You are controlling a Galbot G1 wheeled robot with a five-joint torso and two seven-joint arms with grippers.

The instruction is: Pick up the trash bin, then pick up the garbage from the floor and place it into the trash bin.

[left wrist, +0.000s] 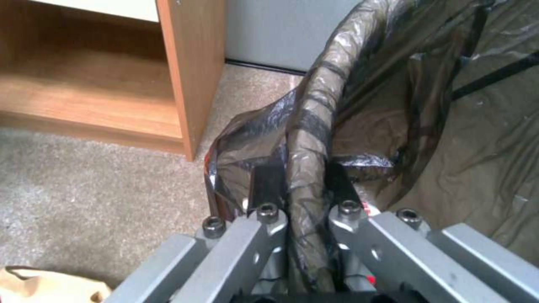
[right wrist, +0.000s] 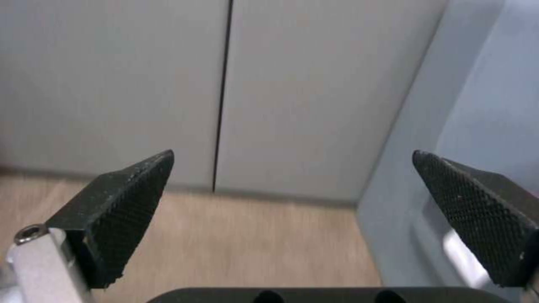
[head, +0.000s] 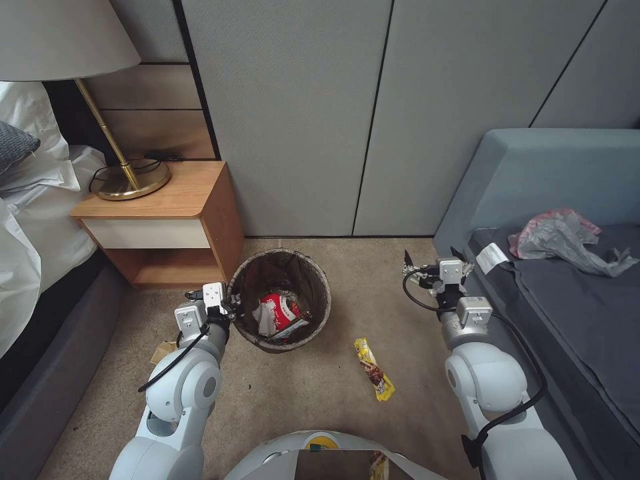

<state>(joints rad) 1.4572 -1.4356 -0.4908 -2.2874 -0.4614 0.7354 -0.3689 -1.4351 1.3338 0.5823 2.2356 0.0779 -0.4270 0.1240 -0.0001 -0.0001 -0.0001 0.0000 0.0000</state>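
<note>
- Brown-bag-lined round trash bin [head: 280,300] sits on the carpet, its rim pinched by the clamped left hand [left wrist: 303,185].
- Right hand [right wrist: 292,219] hangs spread and empty; yellow snack wrapper [head: 373,369] lies below, nearer the robot.
- Judged: bin grasped; wrapper pickup calls for lowering the right hand.

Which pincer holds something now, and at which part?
The left pincer grips the trash bin by its bag-covered rim. The right pincer is open and holds nothing.

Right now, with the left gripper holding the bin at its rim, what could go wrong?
1. The left gripper pinches only the bagged rim of the small round trash bin; the thin brown liner may slip or tear.
2. The open right gripper hangs beside the blue-grey sofa and could bump it.
</note>
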